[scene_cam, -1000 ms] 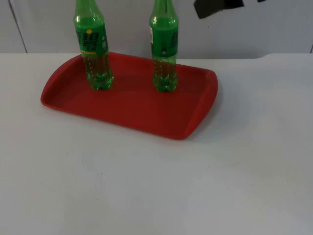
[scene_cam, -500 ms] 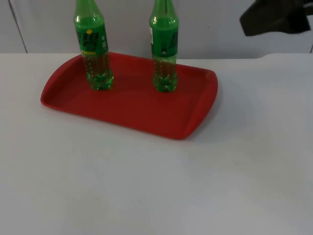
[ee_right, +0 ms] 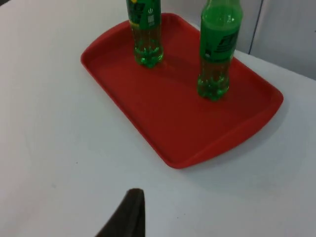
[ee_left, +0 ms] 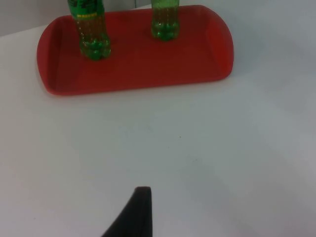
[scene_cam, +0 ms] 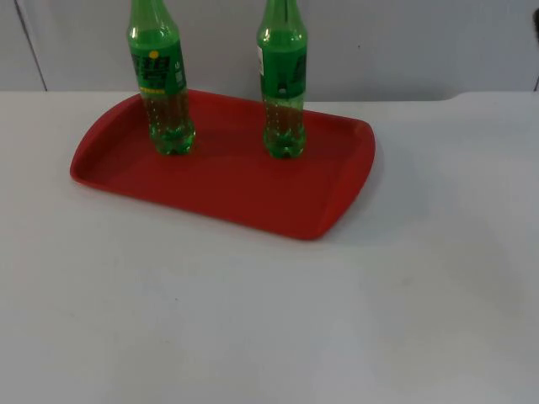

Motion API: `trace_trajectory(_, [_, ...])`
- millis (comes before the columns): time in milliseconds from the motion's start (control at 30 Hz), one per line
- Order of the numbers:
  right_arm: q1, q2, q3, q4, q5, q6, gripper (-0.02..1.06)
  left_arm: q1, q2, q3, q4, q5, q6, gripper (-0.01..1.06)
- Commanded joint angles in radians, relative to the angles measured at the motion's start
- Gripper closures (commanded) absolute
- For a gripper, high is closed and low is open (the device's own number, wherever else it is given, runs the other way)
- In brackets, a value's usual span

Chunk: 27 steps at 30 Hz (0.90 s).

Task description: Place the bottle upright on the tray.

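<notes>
1. From where I'm sitting, both green bottles stand upright on the red tray: the left bottle near its far left end, the right bottle about mid-tray, well apart from each other
2. What just changed: half a second ago the right arm was a dark shape up in the top view's right corner, and now it's pulled almost out of that shot, just a sliver left at the right edge
3. I read that as the placing being done and the arm backing off
4. The right gripper and the left gripper both hang back over bare table, short of the tray
5. Fingers apart or together? Honestly can't tell for either
</notes>
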Motion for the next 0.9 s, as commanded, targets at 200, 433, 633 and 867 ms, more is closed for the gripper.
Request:
trace_trajectory(200, [0.005,-0.240,0.116,-0.003,0.049,-0.004,-0.01,-0.002,-0.005,0.006,-0.005,-0.008,0.001,0.00])
trace_trajectory(433, [0.005,-0.434,0.155,-0.002,0.152,-0.004,-0.01,-0.002,-0.005,0.006,-0.005,-0.008,0.001,0.00])
trace_trajectory(633, [0.005,-0.553,0.155,-0.002,0.279,-0.004,-0.01,-0.002,-0.005,0.006,-0.005,-0.008,0.001,0.00])
trace_trajectory(867, [0.005,-0.679,0.155,-0.015,0.435,-0.006,-0.01,-0.002,-0.005,0.006,-0.005,-0.008,0.001,0.00])
